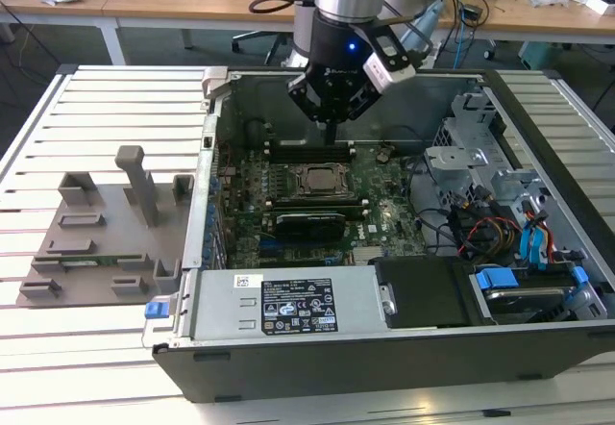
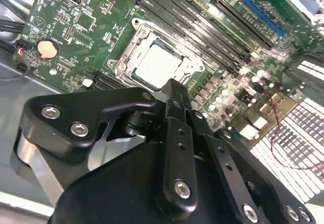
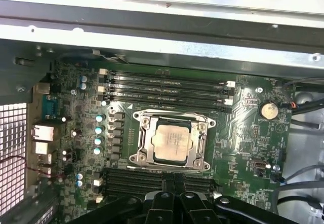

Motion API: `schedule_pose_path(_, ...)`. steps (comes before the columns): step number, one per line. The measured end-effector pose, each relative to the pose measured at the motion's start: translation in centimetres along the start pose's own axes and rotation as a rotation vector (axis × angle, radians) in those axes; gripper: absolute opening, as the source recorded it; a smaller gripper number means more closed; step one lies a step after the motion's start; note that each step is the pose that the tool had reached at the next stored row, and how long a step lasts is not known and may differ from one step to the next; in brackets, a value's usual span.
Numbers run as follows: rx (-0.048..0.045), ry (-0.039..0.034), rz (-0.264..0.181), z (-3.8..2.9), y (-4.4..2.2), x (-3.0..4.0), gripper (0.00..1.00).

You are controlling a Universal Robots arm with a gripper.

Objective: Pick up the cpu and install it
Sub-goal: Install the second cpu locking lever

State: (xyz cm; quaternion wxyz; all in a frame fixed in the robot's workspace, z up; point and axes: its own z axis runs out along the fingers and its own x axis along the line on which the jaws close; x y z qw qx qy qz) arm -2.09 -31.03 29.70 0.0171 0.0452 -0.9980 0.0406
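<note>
The cpu (image 1: 320,179) (image 2: 158,64) (image 3: 172,141) is a silvery square chip. It lies flat inside the metal-edged socket frame (image 1: 297,169) (image 3: 143,133) on the green motherboard (image 1: 384,189), in the open computer case. My gripper (image 1: 330,137) (image 2: 173,88) (image 3: 169,183) hangs above the board, just beyond the socket toward the case's back wall. Its black fingers are shut together with nothing between them. It is apart from the cpu.
A grey holder plate with upright posts (image 1: 106,233) lies on the slatted table at the exterior view's left. Case walls (image 1: 207,156) ring the board. Memory slots (image 3: 167,89) flank the socket. Drive bays and cables (image 1: 519,233) fill the exterior view's right; a power supply (image 1: 288,305) sits in front.
</note>
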Motion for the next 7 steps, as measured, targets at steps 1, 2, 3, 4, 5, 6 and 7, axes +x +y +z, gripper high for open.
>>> schedule_pose_path(1, 0.0005, 0.0000, 0.000, -0.22, -0.02, 0.01, 0.11)
schedule_pose_path(2, 0.0013, 0.0001, 0.000, -0.45, -0.04, 0.02, 0.11)
schedule_pose_path(3, 0.0012, 0.0000, 0.000, -0.45, -0.04, 0.02, 0.11)
schedule_pose_path(4, 0.0012, 0.0001, 0.000, -0.49, -0.04, 0.02, 0.11)
schedule_pose_path(5, 0.0013, 0.0001, 0.000, -0.53, -0.04, 0.02, 0.11)
schedule_pose_path(6, 0.0013, 0.0001, 0.000, -0.54, -0.04, 0.02, 0.11)
schedule_pose_path(7, 0.0013, 0.0001, 0.000, -0.55, -0.04, 0.02, 0.11)
